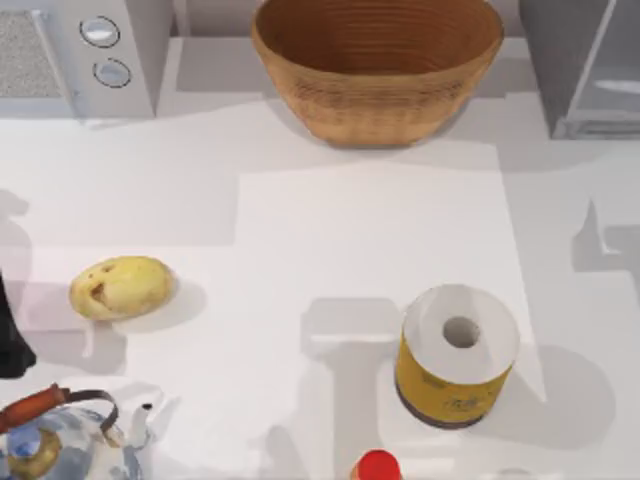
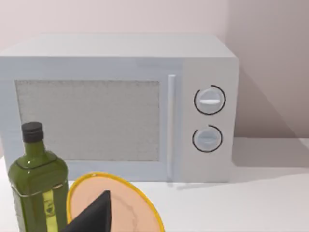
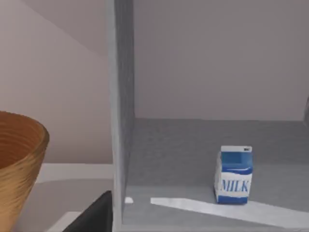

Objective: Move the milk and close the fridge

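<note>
Since the milk (image 3: 233,175) already stands upright inside the open fridge (image 3: 120,116), near its front edge, we judge door-closing the step: sweep clear of the carton; our grippers' fingers we cannot tell.

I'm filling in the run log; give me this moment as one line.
milk: upright inside fridge | fridge: open | left gripper: facing microwave | right gripper: facing fridge
</note>
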Robot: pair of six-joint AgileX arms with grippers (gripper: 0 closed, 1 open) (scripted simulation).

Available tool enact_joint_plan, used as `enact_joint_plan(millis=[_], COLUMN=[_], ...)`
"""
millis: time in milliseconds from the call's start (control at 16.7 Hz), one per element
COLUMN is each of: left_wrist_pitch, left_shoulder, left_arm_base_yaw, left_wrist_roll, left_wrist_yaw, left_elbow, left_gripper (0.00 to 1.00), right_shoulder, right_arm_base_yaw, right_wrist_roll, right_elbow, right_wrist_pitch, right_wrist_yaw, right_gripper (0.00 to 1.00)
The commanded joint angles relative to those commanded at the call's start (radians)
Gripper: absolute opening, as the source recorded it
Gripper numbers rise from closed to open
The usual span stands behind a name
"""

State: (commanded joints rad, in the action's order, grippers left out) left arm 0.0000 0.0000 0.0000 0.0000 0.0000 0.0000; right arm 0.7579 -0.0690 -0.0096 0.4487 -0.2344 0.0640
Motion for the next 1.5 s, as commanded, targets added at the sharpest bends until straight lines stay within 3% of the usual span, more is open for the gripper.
enact_joint_plan(millis=[360,660,1200,1500], left_wrist_pitch=[0.0,0.0,0.0,0.0], left_shoulder=[0.0,0.0,0.0,0.0], left_arm_base_yaw=[0.0,0.0,0.0,0.0], left_wrist_roll=[0.0,0.0,0.0,0.0], left_wrist_yaw=[0.0,0.0,0.0,0.0], left_elbow=[0.0,0.0,0.0,0.0], left_gripper=[1.0,1.0,1.0,1.0], right_shoulder=[-0.496,-0.731,-0.764,-0.897], right_arm_base_yaw=[0.045,0.066,0.066,0.065], right_wrist_roll=[0.006,0.009,0.009,-0.001], right_elbow=[-0.294,-0.433,-0.438,-0.326], right_wrist_pitch=[0.154,0.226,0.245,0.446], right_wrist_yaw=[-0.042,-0.062,-0.064,-0.066], right_gripper=[1.0,1.0,1.0,1.0])
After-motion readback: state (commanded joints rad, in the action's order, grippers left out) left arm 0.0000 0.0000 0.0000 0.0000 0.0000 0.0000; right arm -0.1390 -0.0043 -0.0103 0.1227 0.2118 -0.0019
